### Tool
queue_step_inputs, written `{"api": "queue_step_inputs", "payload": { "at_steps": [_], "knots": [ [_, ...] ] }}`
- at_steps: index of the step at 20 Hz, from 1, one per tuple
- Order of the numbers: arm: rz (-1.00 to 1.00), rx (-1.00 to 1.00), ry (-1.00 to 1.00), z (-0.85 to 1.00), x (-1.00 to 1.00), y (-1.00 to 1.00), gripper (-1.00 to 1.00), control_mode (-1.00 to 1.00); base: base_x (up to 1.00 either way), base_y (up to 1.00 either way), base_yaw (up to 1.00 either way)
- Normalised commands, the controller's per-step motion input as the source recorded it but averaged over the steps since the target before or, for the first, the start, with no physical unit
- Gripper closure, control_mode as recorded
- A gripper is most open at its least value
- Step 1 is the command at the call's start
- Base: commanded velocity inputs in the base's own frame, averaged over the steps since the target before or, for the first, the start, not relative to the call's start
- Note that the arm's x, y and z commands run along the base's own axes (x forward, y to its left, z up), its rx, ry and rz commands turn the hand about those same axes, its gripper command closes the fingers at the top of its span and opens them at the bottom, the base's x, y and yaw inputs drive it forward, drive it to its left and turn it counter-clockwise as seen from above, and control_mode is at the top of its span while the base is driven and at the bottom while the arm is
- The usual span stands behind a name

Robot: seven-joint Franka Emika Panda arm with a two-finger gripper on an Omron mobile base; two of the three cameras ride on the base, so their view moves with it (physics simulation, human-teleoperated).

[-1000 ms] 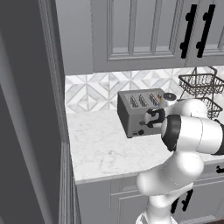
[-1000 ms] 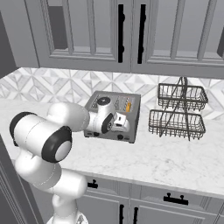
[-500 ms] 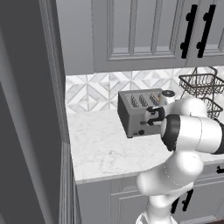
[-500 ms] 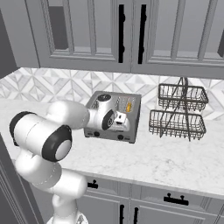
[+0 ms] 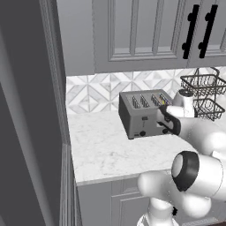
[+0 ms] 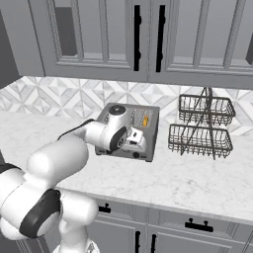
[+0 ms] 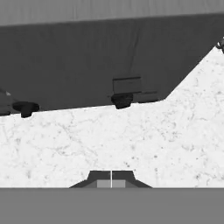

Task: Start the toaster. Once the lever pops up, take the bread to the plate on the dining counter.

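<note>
Jaws fully closed, fingertips pressed together with no gap, nothing held between them: in the hand view the gripper (image 7: 111, 179) sits low, pointing down over bare marble desk (image 7: 131, 144), with the toaster (image 7: 100, 61) front face above it in frame. Tips are apart from the toaster here, not touching anything I can see. Toaster front shows a small black lever (image 7: 122, 100) at the bottom of its slot plate and a round black knob (image 7: 25, 107) off to the left. In the left base view the toaster (image 5: 140, 117) stands upright on the marble desk (image 5: 101, 150) against the tiled backsplash (image 5: 92, 92), slots on top, levers and knobs on the near face; the hand (image 5: 167, 119) is right at the toaster's front right end, fingertips hidden behind the wrist. Right base view: toaster (image 6: 148, 129) partly behind the arm's hand (image 6: 132, 138), bread (image 6: 145, 120) visible as a tan-yellow slice down in a top slot near the right end. Two-tier wire rack (image 6: 200, 127) stands just right of the toaster, apart from it. Grey upper cabinets (image 6: 148, 39) with black handles above.
</note>
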Motion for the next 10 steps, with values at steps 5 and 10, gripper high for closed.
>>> {"api": "queue_step_inputs", "payload": {
  "at_steps": [5, 10],
  "knots": [
    [0.00, 0.04, -0.04, 0.87, -0.49, 0.00, 1.00, -1.00, 0.00, 0.00, 0.00],
    [0.00, 0.01, -0.08, 0.82, -0.03, 0.00, 1.00, -1.00, 0.00, 0.00, 0.00]
  ]
}}
